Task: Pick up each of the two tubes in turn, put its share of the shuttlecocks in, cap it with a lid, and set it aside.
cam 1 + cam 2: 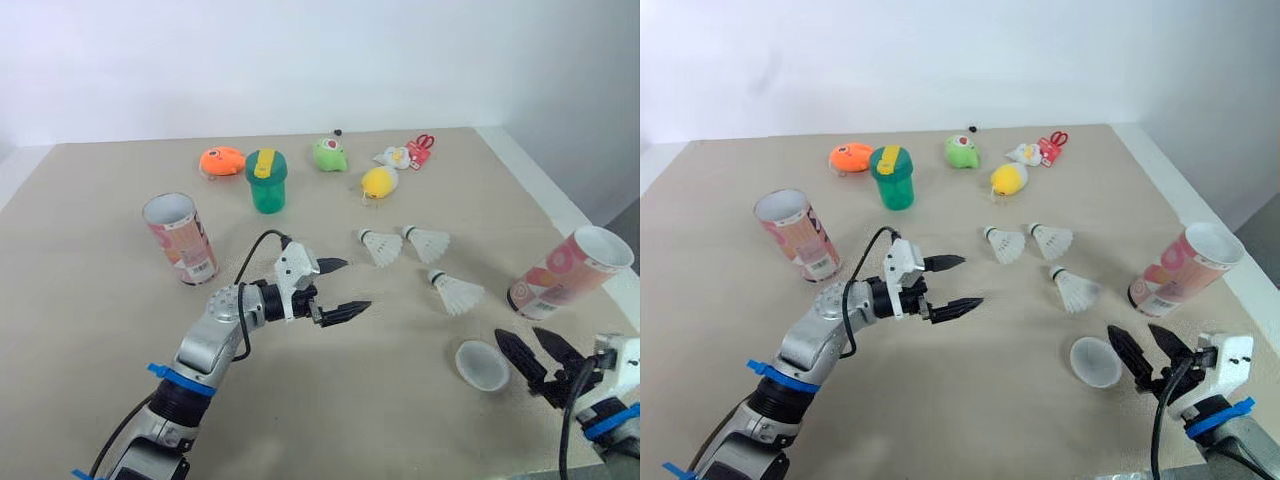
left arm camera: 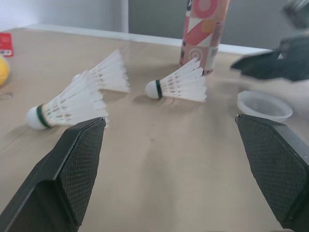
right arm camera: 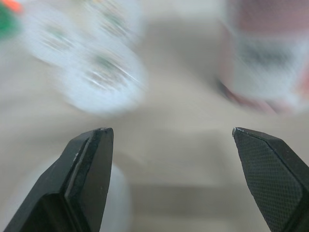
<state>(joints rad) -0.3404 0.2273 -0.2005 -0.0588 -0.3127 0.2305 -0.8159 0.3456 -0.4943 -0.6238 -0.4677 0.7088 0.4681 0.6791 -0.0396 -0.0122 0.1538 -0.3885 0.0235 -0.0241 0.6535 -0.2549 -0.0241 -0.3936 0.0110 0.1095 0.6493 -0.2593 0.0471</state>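
Two pink-patterned open tubes stand on the beige table: one (image 1: 180, 238) at the left, one (image 1: 570, 272) tilted at the right edge. Three white shuttlecocks lie between them: two side by side (image 1: 380, 245) (image 1: 427, 242) and one nearer (image 1: 457, 293). A translucent white lid (image 1: 482, 365) lies open side up, in front of the right tube. My left gripper (image 1: 352, 286) hovers open, empty, left of the shuttlecocks (image 2: 67, 104). Just right of the lid, my right gripper (image 1: 520, 340) is open and empty.
Along the back of the table sit an orange toy (image 1: 222, 160), a green lidded cup (image 1: 266, 180), a green frog toy (image 1: 331, 153), a yellow toy (image 1: 379, 182) and a white-and-red toy (image 1: 405, 154). The table's right edge (image 1: 560, 205) runs close behind the right tube.
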